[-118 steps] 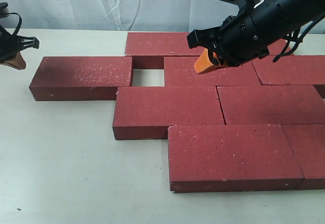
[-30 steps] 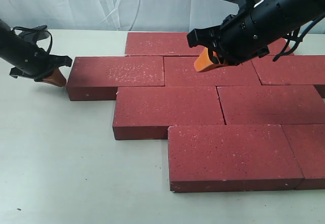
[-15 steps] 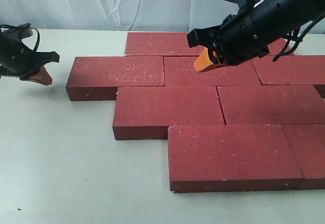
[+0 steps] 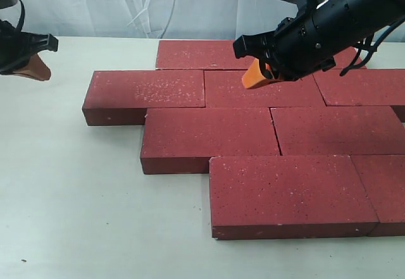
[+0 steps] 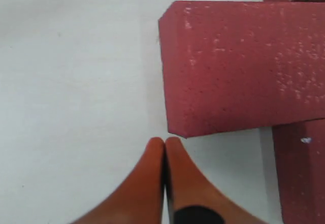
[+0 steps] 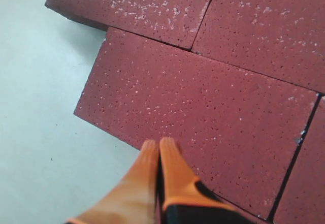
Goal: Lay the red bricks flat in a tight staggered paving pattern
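Paving patch of dark red, white-speckled rectangular bricks (image 4: 209, 133) lies flat on the pale matte table (image 4: 76, 203), centre to right of the exterior view. There are four staggered rows with tight joints. The outermost brick of the second row (image 4: 145, 92) juts left past the others, its long side touching the row in front.

Hidden or cut off:
- The right-hand bricks run off the frame edge, so their full length is not seen.
- The black right arm covers part of the back row, so the brick count is uncertain.
- The left gripper (image 4: 39, 71) is clipped by the left frame edge, with only its dark body and an orange finger showing.
- White draped cloth (image 4: 126, 7) closes the background.

Claws:
- The left gripper (image 5: 163, 141) has its orange fingertips pressed together and holds nothing. It is over bare table, clear of the jutting brick (image 5: 244, 66).
- The right gripper (image 4: 248, 84) has its orange fingers (image 6: 170, 168) closed against each other and is empty. It is poised over the second row. It does not touch the brick surface (image 6: 203, 112).
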